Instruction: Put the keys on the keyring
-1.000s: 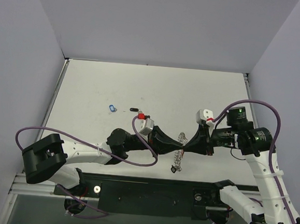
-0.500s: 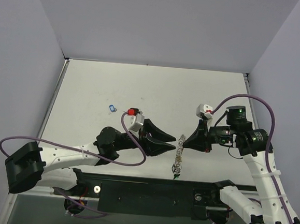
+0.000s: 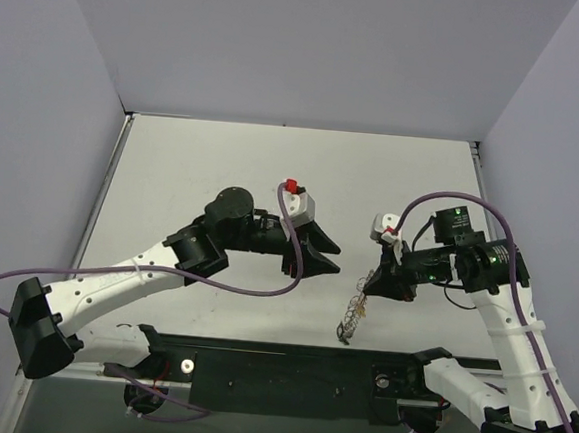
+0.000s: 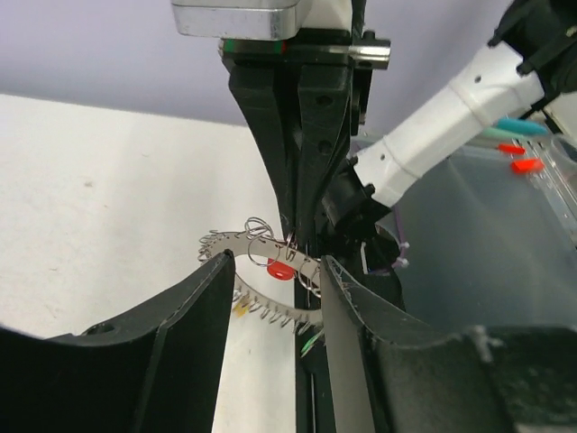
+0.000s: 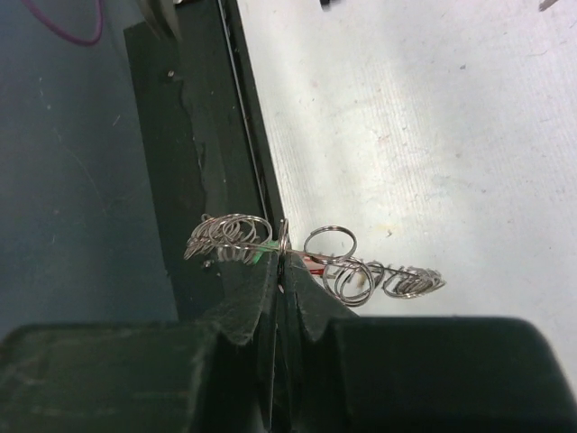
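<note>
The keyring point(image 3: 354, 308) hangs edge-on above the table's near side, its top rim pinched in my shut right gripper point(image 3: 370, 281). In the right wrist view the keyring point(image 5: 397, 280) runs across the shut right gripper point(image 5: 281, 257), with wire loops on both sides. A red key point(image 4: 280, 270), a yellow one point(image 4: 241, 308) and a green one point(image 4: 313, 341) dangle from the keyring point(image 4: 221, 244). My left gripper point(image 3: 324, 256) stands open to the left of the ring, apart from it. In its own view the left gripper point(image 4: 277, 262) frames the ring with nothing between the fingers.
The black mounting rail point(image 3: 288, 362) runs along the near table edge just below the hanging ring. A translucent bin point(image 4: 487, 244) shows past the table edge in the left wrist view. Purple walls close in the table point(image 3: 224, 161) on three sides.
My left gripper has opened, let go of the ring and pulled back up and to the left. The ring now hangs from the right gripper alone, slightly lower and tilted.
</note>
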Motion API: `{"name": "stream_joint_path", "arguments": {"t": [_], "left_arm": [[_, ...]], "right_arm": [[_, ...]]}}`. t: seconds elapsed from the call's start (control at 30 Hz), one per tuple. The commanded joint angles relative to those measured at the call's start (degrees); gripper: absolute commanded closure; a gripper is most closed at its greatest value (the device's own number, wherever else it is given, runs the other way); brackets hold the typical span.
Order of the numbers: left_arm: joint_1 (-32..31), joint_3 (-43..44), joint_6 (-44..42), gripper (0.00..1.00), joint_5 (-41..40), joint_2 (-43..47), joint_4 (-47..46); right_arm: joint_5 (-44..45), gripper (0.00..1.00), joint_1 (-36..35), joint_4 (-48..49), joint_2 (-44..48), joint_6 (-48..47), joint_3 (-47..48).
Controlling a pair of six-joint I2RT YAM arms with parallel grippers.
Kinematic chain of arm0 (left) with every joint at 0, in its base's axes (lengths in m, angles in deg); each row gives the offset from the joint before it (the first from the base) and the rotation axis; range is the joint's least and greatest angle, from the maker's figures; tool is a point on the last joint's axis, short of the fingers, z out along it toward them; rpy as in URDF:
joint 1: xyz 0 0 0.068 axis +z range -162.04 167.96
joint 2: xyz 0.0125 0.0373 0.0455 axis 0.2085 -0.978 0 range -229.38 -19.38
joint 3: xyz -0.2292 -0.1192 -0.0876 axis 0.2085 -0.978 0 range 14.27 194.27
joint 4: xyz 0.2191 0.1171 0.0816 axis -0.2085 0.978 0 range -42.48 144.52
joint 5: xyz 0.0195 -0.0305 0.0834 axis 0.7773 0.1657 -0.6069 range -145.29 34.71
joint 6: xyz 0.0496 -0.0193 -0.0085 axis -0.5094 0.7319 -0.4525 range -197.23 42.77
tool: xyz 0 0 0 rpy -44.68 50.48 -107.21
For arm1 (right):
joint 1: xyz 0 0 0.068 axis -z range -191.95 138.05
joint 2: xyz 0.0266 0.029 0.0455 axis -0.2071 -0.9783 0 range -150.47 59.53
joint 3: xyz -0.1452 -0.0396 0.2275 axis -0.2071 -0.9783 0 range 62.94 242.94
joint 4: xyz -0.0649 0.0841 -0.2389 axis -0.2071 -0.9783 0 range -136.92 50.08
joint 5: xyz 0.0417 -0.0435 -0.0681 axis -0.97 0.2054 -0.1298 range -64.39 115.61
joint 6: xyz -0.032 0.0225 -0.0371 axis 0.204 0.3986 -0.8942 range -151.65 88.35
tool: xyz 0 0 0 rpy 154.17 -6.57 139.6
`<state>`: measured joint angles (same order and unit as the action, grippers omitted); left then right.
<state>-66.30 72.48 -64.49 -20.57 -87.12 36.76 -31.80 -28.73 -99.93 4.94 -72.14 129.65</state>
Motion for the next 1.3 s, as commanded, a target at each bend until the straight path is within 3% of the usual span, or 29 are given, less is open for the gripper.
{"name": "stream_joint_path", "arguments": {"t": [0.0, 0.23, 0.4, 0.63, 1.27], "left_arm": [[-2.3, 5.2, -9.0, 0.48, 5.6, -5.8, 8.5], [-6.4, 7.6, -12.4, 0.53, 6.5, -11.9, 4.2], [-7.3, 5.2, -9.7, 0.64, 7.1, -13.9, -2.8], [-7.4, 4.0, -7.2, 0.68, 5.5, -15.2, -8.7], [-8.5, 4.9, -7.9, 0.69, 7.1, -17.8, -6.2]], "right_arm": [[0.9, 1.0, -1.1, -8.8, -2.4, -7.6, 3.2], [1.1, 1.0, -0.9, -9.8, -1.8, -8.4, 3.0], [0.1, 1.0, -0.4, -9.8, -1.0, -8.8, 2.5], [-1.0, 1.0, 0.2, -10.0, -0.8, -8.9, 2.4], [-2.7, 1.0, 1.1, -10.0, -0.6, -9.1, 2.6]]}}
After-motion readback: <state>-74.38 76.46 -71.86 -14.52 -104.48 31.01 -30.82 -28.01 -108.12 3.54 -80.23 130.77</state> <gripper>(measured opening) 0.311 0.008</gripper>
